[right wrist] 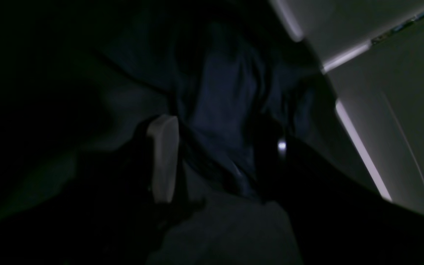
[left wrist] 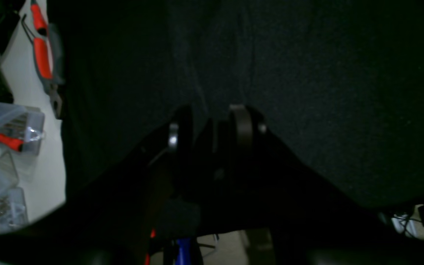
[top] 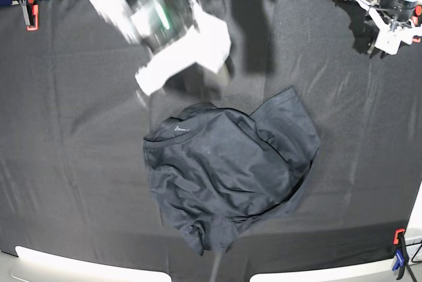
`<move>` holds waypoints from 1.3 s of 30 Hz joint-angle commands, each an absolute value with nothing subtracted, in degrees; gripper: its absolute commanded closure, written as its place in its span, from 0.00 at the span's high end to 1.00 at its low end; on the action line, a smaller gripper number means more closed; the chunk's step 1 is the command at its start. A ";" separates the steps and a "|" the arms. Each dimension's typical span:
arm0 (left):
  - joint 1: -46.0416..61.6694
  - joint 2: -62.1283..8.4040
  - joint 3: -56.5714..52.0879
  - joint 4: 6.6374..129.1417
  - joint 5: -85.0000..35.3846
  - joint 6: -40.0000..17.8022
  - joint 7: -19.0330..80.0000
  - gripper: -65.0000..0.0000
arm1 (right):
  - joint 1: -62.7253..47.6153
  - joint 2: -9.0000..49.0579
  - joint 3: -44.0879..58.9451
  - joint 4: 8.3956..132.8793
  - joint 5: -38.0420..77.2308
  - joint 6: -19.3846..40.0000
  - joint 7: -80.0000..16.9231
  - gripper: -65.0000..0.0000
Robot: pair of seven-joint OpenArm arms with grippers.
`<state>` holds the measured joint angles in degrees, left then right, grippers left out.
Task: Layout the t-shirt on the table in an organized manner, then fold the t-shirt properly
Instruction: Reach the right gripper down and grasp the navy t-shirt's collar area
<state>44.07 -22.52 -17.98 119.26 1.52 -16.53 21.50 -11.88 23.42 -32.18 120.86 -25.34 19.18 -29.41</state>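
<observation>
t-shirt [top: 231, 176] is crumpled just below right jaws [top: 142, 94], spread, nothing pinched; left jaws [top: 389, 35] well apart, part-spread, unloaded.

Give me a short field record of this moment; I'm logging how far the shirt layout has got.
t-shirt: crumpled in a heap near the table's middle, not spread, not folded
collar: toward the base view's upper left, pale neck label showing
table: black cloth, clamps at its corners
right gripper: above the shirt's collar side, blurred; open or shut unclear
left gripper: at the far corner, away from the shirt, holding nothing
</observation>
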 commanded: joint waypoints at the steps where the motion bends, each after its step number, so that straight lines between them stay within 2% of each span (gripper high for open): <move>1: 44.45 -23.03 -18.26 120.27 1.50 -16.01 20.78 0.23 | -10.24 22.63 -32.08 119.13 -25.32 18.44 -28.32 0.49; 5: 44.45 -23.03 -18.26 120.27 1.50 -15.99 20.82 0.23 | -4.16 19.90 -32.47 108.47 -25.30 18.48 -28.29 0.49; 10: 44.38 -23.03 -18.26 120.27 1.50 -15.94 20.78 0.23 | 2.42 18.24 -37.76 99.74 -25.34 18.83 -28.67 0.49; 18: 42.54 -23.05 -18.26 120.27 1.48 -15.88 21.19 0.23 | 10.31 11.05 -43.79 86.56 -27.03 18.57 -30.68 0.48; 20: 42.54 -23.03 -18.26 120.27 1.50 -15.88 21.15 0.23 | 11.77 10.39 -44.73 86.54 -26.57 18.37 -31.40 0.37; 23: 42.54 -23.03 -18.26 120.27 1.50 -15.88 21.43 0.23 | 13.39 9.78 -45.04 86.54 -26.46 18.41 -32.99 0.10; 25: 42.54 -23.03 -18.26 120.27 1.50 -15.88 21.41 0.23 | 14.33 9.67 -45.01 86.54 -26.63 18.39 -35.66 0.00; 32: 42.54 -23.03 -18.26 120.27 1.48 -15.86 21.39 0.23 | 16.49 9.63 -45.01 86.54 -25.10 17.98 -38.96 0.00; 36: 42.54 -23.00 -18.26 120.27 1.48 -15.86 21.41 0.23 | 18.13 9.65 -44.95 87.13 -25.15 13.41 -39.22 0.00; 39: 42.54 -23.00 -18.26 120.25 1.45 -15.86 21.41 0.23 | 19.84 9.65 -44.34 89.69 -25.15 12.21 -42.02 0.00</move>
<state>42.35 -22.55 -17.98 119.26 1.52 -16.51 22.55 18.22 10.00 -44.84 88.40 -24.14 13.39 -42.98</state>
